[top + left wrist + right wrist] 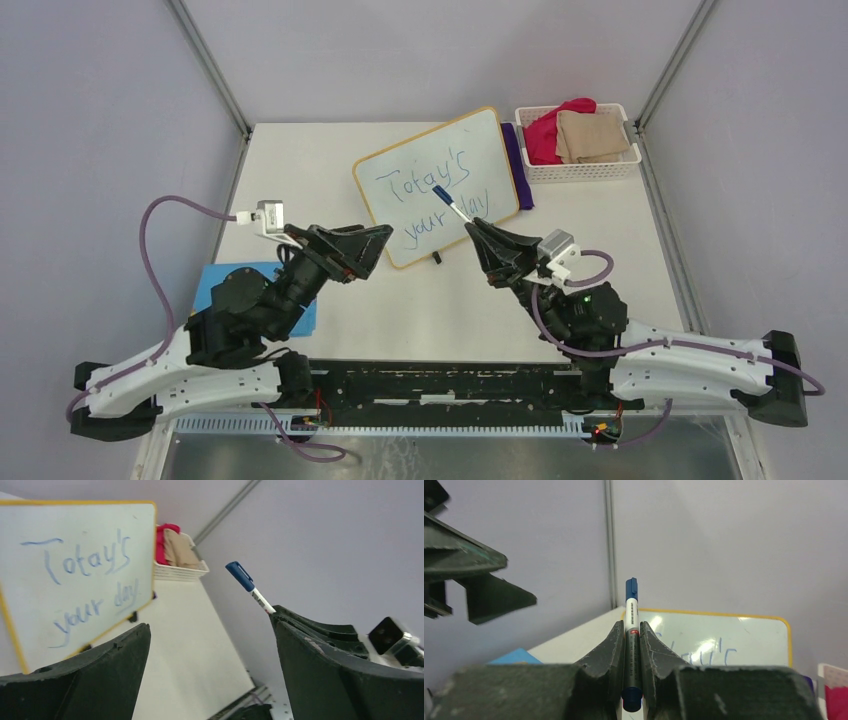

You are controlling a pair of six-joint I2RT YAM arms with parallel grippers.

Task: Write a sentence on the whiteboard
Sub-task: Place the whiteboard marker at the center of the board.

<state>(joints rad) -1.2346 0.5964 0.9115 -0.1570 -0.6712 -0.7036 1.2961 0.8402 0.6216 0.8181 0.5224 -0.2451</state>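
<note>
The right jaws grasped a blue-capped white marker (451, 204) over the tan-framed white whiteboard (482, 135), which bore the blue handwritten sentence (425, 181) "Totay's your day"; the left jaws stood released, empty.

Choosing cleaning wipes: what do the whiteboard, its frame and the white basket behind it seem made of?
The white rectangular whiteboard looks like a smooth, glossy coated sheet; it shows glare in the right wrist view. Its thin tan frame looks like wood, possibly coloured plastic. The white lattice basket looks like moulded matte plastic, given its even grid wall.
</note>
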